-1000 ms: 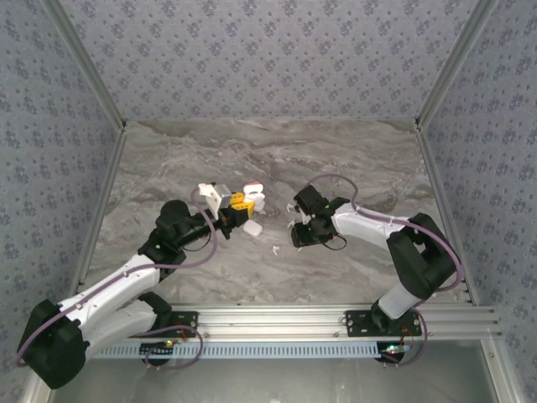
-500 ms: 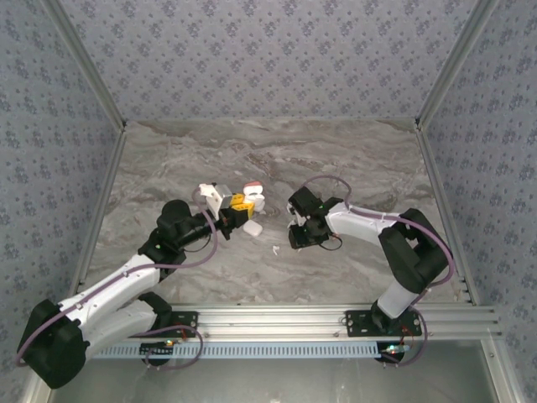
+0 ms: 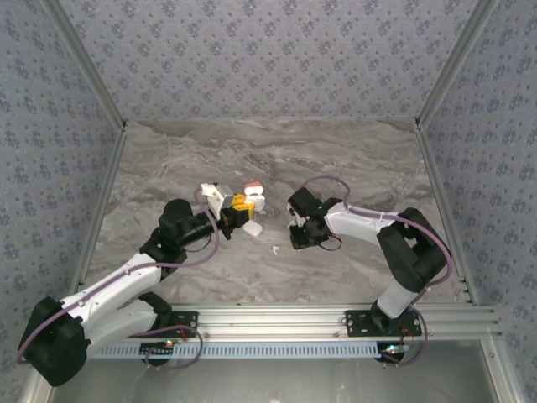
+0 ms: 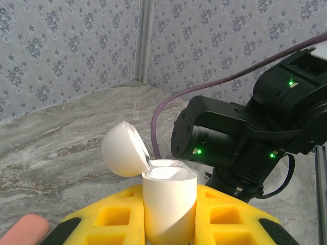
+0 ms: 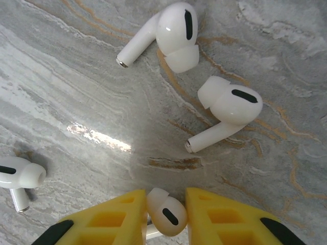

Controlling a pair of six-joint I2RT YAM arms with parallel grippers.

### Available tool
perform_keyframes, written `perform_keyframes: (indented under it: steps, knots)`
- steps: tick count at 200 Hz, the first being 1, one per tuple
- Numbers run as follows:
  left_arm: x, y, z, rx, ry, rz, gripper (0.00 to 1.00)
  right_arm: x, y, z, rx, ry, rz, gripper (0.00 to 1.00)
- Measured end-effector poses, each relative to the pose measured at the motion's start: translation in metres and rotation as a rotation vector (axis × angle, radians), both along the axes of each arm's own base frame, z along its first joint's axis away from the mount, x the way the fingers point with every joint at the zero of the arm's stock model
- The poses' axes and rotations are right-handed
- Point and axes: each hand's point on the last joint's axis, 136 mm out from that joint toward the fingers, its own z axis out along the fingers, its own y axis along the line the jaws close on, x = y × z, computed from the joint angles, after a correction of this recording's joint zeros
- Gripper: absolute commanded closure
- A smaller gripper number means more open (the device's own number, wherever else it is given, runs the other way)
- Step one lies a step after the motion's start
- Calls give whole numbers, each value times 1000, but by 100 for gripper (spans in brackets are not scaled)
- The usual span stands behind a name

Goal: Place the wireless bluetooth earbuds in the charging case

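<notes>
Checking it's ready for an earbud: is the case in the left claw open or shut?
Open: the case stands in the left claw with its lid hinged back.

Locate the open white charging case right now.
Left wrist view: the charging case stands clamped between the yellow fingers of the left gripper, lid flipped open leftward, the right arm behind it.
</notes>
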Motion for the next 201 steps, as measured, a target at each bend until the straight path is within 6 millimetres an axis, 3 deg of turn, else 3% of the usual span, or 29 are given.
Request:
perform_keyframes:
  steps: [36, 64, 98, 163, 201]
  knots:
    - [0, 0, -2, 6, 8, 0, 100, 1, 0, 4, 2, -16, 13, 75]
    - [0, -1, -1, 6, 9, -3, 100, 8, 2, 29, 32, -99, 42, 75]
    - [2, -5, 1, 5, 14, -18, 100, 16, 3, 89, 122, -275, 99, 76]
    - [5, -25, 8, -20, 30, -100, 100, 21, 5, 221, 265, -661, 273, 77]
    - [2, -41, 18, -46, 26, -162, 100, 19, 10, 271, 299, -811, 375, 77]
